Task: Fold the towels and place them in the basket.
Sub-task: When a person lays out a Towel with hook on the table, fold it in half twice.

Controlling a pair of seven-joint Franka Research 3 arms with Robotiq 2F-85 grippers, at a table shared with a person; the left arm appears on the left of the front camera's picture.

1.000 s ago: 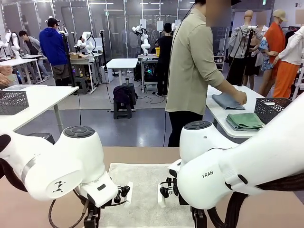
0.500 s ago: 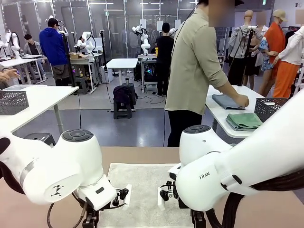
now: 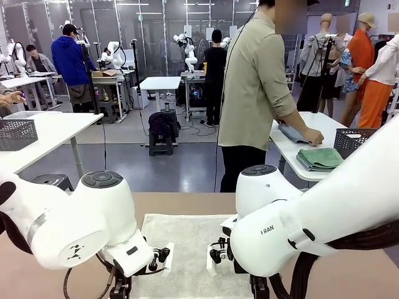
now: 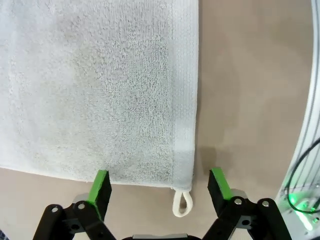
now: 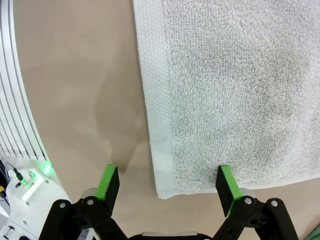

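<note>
A cream-white towel [image 3: 187,246] lies flat on the brown table [image 3: 181,202] between my two arms. In the left wrist view my left gripper [image 4: 159,186] stands open just above the towel [image 4: 100,85], its green pads [image 4: 100,187] straddling the near corner with the hanging loop [image 4: 182,202]. In the right wrist view my right gripper [image 5: 168,185] is open too, straddling the other near corner of the towel [image 5: 235,85]. Nothing is held. A folded green towel [image 3: 321,159] lies on a side table at the right, beside a dark wire-mesh basket [image 3: 358,143].
A person [image 3: 252,93] stands at the far side, turned to the right side table [image 3: 293,149], with a hand on a grey-blue cloth [image 3: 293,132]. Another mesh basket [image 3: 15,134] sits on a white table at the left. My bulky arms flank the towel.
Both arms have sunk slightly toward the towel. The person has leaned further over the side table and drawn the grey-blue cloth together.
</note>
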